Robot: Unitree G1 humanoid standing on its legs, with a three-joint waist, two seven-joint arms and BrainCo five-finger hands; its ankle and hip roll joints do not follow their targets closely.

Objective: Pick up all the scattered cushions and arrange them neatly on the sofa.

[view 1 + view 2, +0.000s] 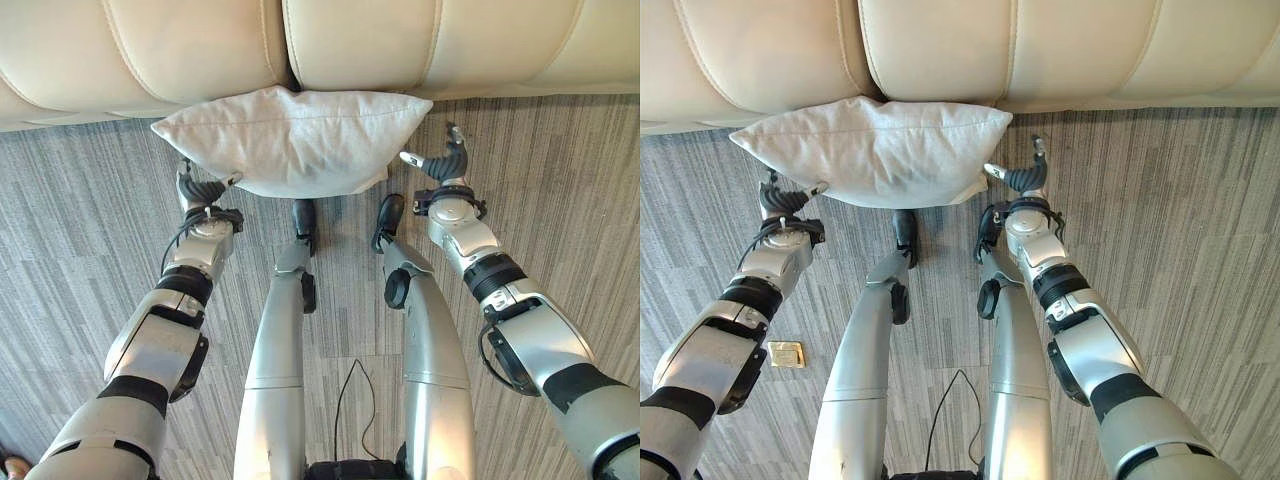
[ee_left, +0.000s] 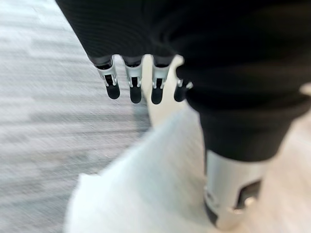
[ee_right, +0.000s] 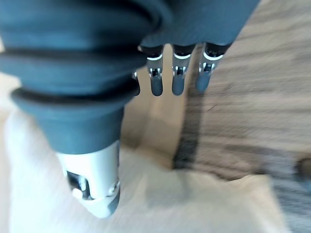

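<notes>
From the left eye view I see the white cushion (image 1: 295, 140) lying on the carpet (image 1: 90, 220), its far edge against the base of the cream sofa (image 1: 200, 45), with my left hand (image 1: 200, 190) at its left end and my right hand (image 1: 443, 162) just off its right corner; neither has closed on it. In the right eye view the sofa's seat is cut off at the top, so I can't judge where the cushion should land. The left wrist view shows relaxed fingers (image 2: 133, 87) spread wide above the fabric, holding nothing. The right wrist view shows the same: loose fingers (image 3: 177, 80) over carpet beside the cushion. My worry is that soft filling may sag or slip out if only the corners get squeezed. The cushion's underside stays hidden.
</notes>
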